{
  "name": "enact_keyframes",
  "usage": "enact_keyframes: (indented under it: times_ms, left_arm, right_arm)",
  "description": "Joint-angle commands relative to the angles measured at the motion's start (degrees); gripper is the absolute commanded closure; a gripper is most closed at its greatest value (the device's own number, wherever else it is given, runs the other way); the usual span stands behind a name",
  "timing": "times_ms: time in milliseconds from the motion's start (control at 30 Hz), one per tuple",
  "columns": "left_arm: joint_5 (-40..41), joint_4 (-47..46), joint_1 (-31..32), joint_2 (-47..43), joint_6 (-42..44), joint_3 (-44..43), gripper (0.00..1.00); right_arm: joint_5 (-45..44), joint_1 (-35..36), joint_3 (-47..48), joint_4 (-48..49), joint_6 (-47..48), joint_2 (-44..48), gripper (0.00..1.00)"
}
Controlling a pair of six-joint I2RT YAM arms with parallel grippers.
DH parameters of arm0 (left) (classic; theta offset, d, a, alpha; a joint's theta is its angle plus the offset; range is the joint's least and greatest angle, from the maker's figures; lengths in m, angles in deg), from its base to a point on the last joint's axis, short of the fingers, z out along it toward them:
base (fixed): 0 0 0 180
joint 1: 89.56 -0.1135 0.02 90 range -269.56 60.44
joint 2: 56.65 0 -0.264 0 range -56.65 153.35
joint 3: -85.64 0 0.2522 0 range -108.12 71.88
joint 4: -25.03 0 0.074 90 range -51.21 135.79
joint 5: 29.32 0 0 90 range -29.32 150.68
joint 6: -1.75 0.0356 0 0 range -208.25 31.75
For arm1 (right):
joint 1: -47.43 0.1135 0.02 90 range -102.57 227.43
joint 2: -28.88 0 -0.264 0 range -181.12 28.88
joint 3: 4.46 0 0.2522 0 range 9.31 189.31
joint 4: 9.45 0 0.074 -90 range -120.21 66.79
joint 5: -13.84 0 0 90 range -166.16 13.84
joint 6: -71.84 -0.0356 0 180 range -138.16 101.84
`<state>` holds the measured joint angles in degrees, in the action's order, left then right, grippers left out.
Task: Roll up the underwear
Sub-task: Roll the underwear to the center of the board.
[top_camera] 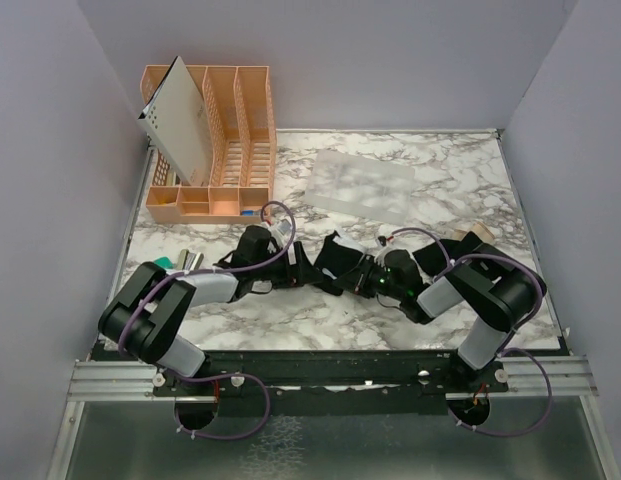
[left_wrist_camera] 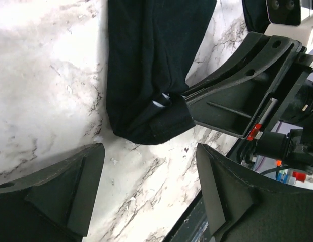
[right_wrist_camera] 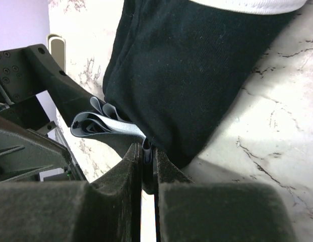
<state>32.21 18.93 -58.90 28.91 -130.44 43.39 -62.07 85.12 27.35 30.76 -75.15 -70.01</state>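
Black soft underwear [right_wrist_camera: 186, 75] pinched tight in right pincer [right_wrist_camera: 147, 151], low over marble surface [left_wrist_camera: 45, 75]; left pincer [left_wrist_camera: 148, 151] wide open, empty.

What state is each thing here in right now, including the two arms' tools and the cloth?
Black fabric underwear: loosely folded on the marble table, unrolled.
Right tool: shut on that underwear's edge.
Left tool: open, holding nothing.
Second black garment with tan band: lying further right, partly hidden.
Grey card: leaning in the peach plastic rack.
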Motion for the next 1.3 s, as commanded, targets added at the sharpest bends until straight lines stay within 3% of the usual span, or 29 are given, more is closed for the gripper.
enact_keyframes:
  times_ms: [0, 267, 533, 700, 800, 1267]
  left_arm:
    - [-0.77, -0.08, -0.42, 4.04, 3.98, -0.33, 0.22]
    - [-4.28, -4.16, -2.46, 9.58, 4.71, -1.62, 0.39]
    - [-2.61, -7.11, -3.01, 14.36, 2.93, -1.98, 0.58]
    - [-0.63, -7.13, -2.97, 14.56, 1.61, -1.57, 0.63]
    - [0.51, -7.09, -2.97, 14.64, 0.54, -0.95, 0.67]
    - [-3.20, -6.39, -2.83, 15.29, 0.44, -2.94, 0.67]
  right_arm:
    - [2.12, -1.40, -1.78, -15.73, 3.75, -4.77, 1.00]
    - [5.06, -3.49, -0.93, -15.94, 4.21, -6.92, 1.00]
    - [6.43, -3.85, -0.13, -16.35, 6.00, -6.23, 0.96]
    - [5.49, -3.86, 0.77, -20.11, 9.21, -2.11, 0.83]
    - [5.79, -3.87, 0.71, -20.46, 10.72, 1.07, 0.69]
    - [4.88, -3.85, 0.67, -26.39, 29.25, 19.96, 0.48]
